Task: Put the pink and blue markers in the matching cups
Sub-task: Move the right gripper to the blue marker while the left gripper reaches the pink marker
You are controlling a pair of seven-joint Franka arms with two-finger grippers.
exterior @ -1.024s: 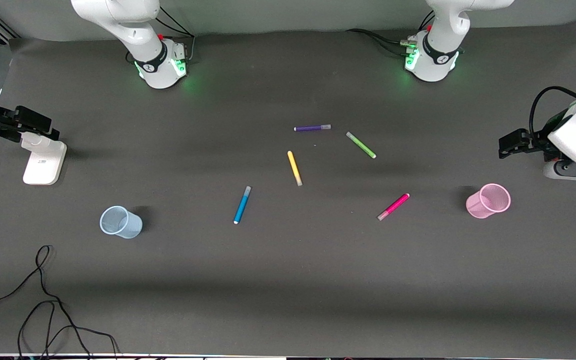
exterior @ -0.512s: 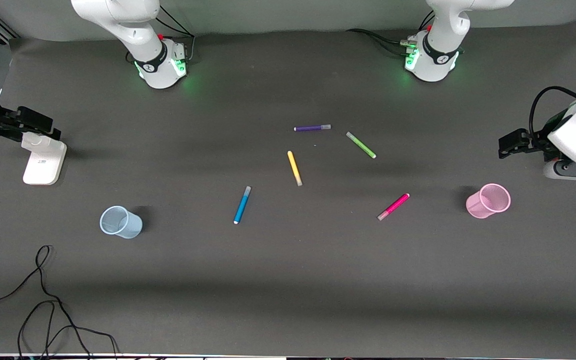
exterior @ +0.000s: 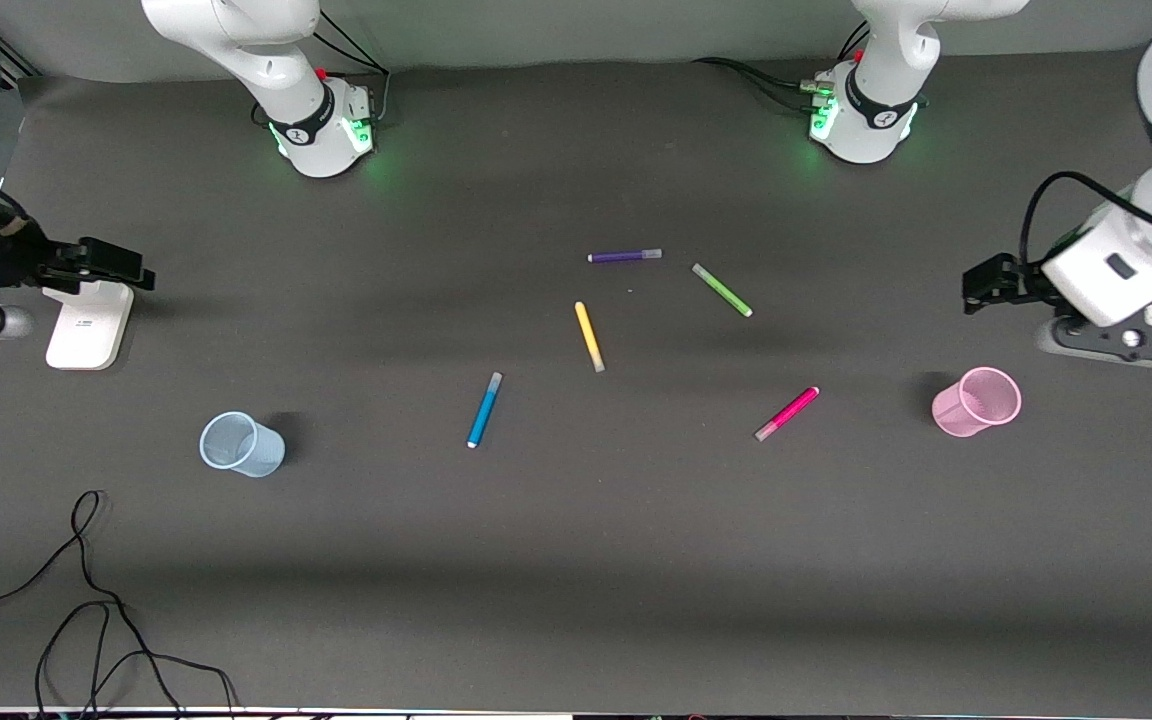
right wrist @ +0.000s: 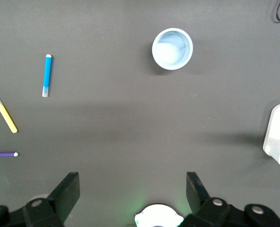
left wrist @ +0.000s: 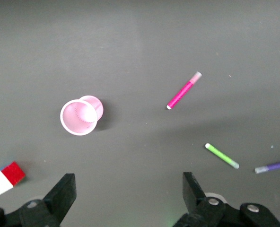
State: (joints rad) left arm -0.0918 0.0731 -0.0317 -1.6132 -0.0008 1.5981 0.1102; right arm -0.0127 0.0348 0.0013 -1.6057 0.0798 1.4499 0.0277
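Note:
The pink marker (exterior: 787, 413) and the blue marker (exterior: 484, 409) lie flat near the table's middle. The pink cup (exterior: 976, 401) stands upright toward the left arm's end, the blue cup (exterior: 241, 444) toward the right arm's end. My left gripper (exterior: 978, 285) is open and empty, up in the air beside the pink cup. Its wrist view shows the pink cup (left wrist: 81, 116) and the pink marker (left wrist: 183, 91). My right gripper (exterior: 124, 270) is open and empty over a white stand. Its wrist view shows the blue cup (right wrist: 172, 48) and the blue marker (right wrist: 47, 74).
A purple marker (exterior: 624, 256), a green marker (exterior: 722, 290) and a yellow marker (exterior: 589, 337) lie farther from the camera than the task markers. A white stand (exterior: 88, 325) sits at the right arm's end. A black cable (exterior: 86, 600) lies near the front corner.
Both grippers have moved a little inward from the table's ends toward its middle. The markers and cups have not moved.

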